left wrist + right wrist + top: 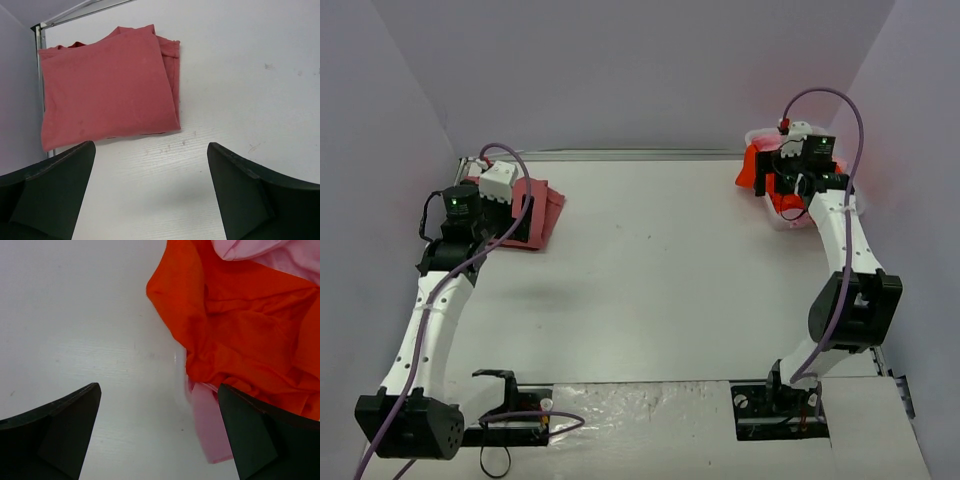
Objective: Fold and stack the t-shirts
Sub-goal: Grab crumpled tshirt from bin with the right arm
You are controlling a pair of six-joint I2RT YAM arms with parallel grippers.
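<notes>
Hovering — left gripper (151, 162) facing rose-red t-shirt (105, 85) | right gripper (159, 397) beside orange-red t-shirt (240, 335)

No legible text or labels

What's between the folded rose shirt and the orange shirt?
Nothing: the top view shows only bare white table between the folded rose shirt and the orange shirt.

Folded t-shirt (538, 208) lies back-left, crumpled t-shirts (756, 166) back-right.
</notes>
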